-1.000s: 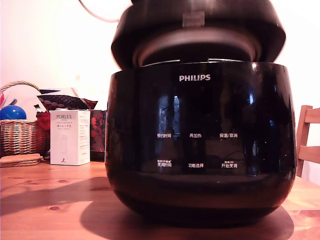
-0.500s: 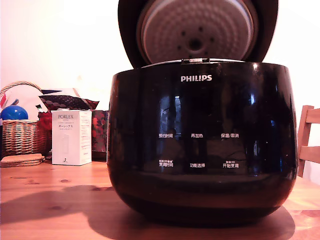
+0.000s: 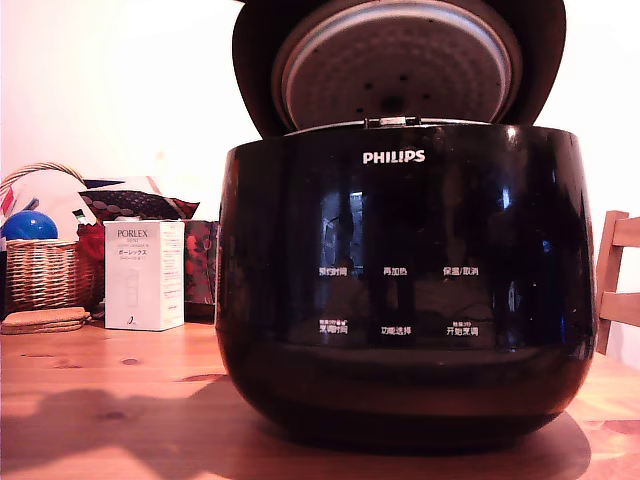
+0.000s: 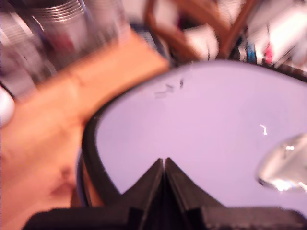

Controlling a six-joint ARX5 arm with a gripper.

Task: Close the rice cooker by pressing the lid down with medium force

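**Mia:** What is on the table (image 3: 90, 400), going from the exterior view's left?

**Ben:** A basket (image 3: 40, 272) with a blue ball (image 3: 27, 225) sits near the table's far left edge. Flat mats (image 3: 42, 320) lie in front of it. Next comes a white box (image 3: 143, 275). Then the big rice cooker (image 3: 405, 290) fills the middle, close to the front edge. A wooden chair (image 3: 620, 285) peeks in on the right.

**Mia:** Where is the lid (image 3: 400, 62)?

**Ben:** It stands up and open at the back of the cooker. You can see its white bumpy inside with little holes.

**Mia:** And the gripper (image 4: 164, 165)?

**Ben:** In the wrist view its two black fingers are pressed together, with nothing between them. It hangs over the lid's shiny top (image 4: 206, 134). I cannot tell if it touches.

**Mia:** How will the lid feel?

**Ben:** I think it is hard and stiff, and swings on a hinge. The top looks smooth, so the fingers could slip. No grabbing is needed. I would push on the top, near the middle or the free edge, until it clicks. The cooker looks heavy, so it should stay put.
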